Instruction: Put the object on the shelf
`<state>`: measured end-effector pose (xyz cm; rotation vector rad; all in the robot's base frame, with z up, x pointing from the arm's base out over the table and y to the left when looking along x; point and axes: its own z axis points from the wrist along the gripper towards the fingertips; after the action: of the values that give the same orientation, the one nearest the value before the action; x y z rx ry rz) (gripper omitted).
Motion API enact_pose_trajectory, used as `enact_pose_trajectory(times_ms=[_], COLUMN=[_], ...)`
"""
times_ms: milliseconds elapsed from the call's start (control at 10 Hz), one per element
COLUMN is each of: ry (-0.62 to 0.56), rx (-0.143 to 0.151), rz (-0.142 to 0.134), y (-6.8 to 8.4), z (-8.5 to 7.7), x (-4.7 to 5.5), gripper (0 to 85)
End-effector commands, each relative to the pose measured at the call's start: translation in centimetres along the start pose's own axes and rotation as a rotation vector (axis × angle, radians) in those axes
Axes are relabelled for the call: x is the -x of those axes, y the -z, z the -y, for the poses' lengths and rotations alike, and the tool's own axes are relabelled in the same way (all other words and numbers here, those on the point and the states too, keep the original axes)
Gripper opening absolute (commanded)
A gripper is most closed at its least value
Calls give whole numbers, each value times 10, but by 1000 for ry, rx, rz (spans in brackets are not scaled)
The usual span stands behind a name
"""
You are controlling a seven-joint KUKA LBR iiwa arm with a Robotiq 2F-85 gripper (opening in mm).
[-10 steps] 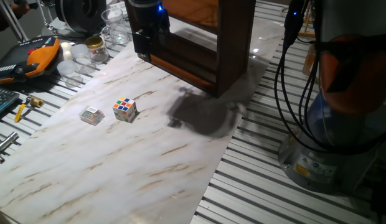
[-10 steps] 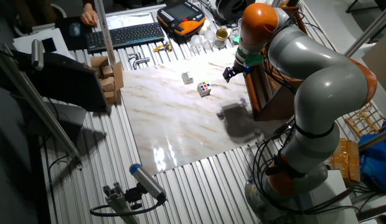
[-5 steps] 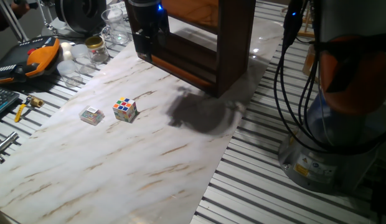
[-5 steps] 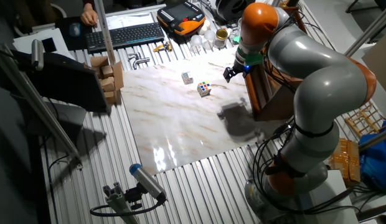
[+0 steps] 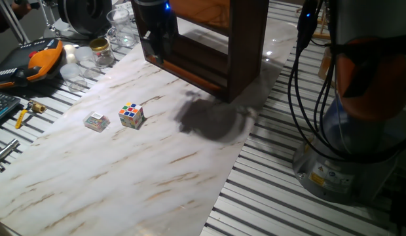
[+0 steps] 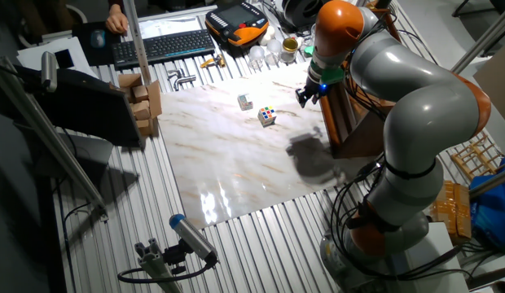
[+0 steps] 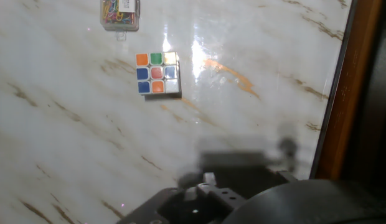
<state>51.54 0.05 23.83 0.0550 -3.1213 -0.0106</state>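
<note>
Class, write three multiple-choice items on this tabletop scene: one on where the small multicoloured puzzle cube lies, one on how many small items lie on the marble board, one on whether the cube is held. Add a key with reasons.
1. Where is the small multicoloured puzzle cube?
A. On the large dark-brown wooden shelf
B. On the white marble board, beside the small clear box of coloured clips
C. Between the gripper's fingers

2. How many small items lie on the board's open middle?
A. Two
B. Four
C. Six

3. What is the cube's state?
A. Held in the air
B. Resting free, apart from the black two-finger gripper
C. Stacked on the clear box

Key: 1 B, cube and box lie side by side on the marble; 2 A, only cube and box show there; 3 B, the gripper hangs near the shelf, away from the cube.
</note>
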Motion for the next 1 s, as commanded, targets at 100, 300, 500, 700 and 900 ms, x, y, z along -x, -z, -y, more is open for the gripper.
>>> enact_pose_trajectory(times_ms=[100,300,500,700,900], ry=[1,-2,-7,4,8], rx=[-2,1,4,7,2], rz=[6,5,7,5,7], y=[-1,-1,-1,-2,-2], z=[0,0,0,-1,-1], x=[0,0,0,0,0], gripper=[0,0,0,0,0])
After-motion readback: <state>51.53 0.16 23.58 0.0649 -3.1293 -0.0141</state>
